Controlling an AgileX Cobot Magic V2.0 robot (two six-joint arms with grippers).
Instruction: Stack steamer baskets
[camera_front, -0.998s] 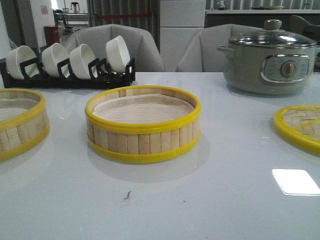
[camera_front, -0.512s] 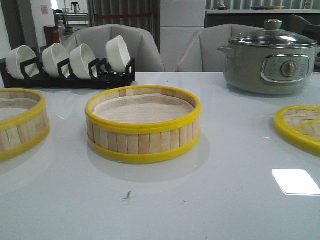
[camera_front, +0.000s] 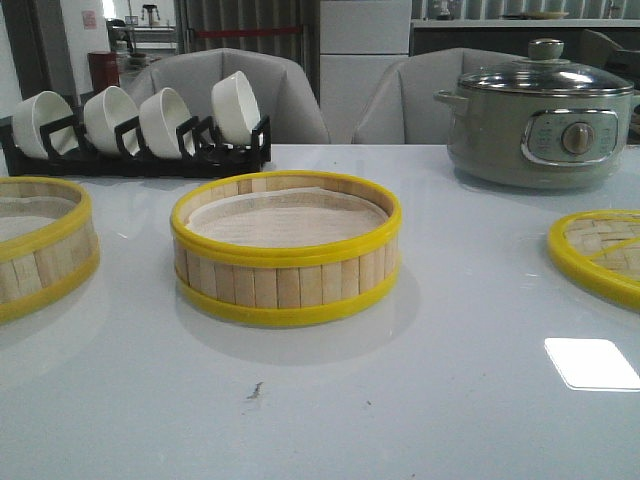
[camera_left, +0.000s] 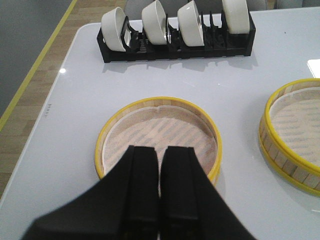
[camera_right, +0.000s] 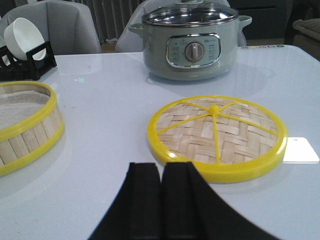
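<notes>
Two steamer baskets stand apart on the white table. One steamer basket (camera_front: 285, 285) sits in the middle, with a pale liner inside. The other steamer basket (camera_front: 45, 265) is at the left edge of the front view, partly cut off. In the left wrist view my left gripper (camera_left: 160, 149) is shut and empty, hovering over the near side of the left basket (camera_left: 155, 101); the middle basket (camera_left: 287, 162) lies to its side. My right gripper (camera_right: 161, 166) is shut and empty, just short of the woven lid (camera_right: 217, 132), with the middle basket (camera_right: 30, 137) off to one side. Neither gripper shows in the front view.
The flat lid (camera_front: 600, 250) lies at the table's right. A black rack of white bowls (camera_front: 140, 125) stands at the back left, and a grey electric pot (camera_front: 540, 115) at the back right. A bright white patch (camera_front: 590, 362) lies near the lid. Chairs stand behind the table.
</notes>
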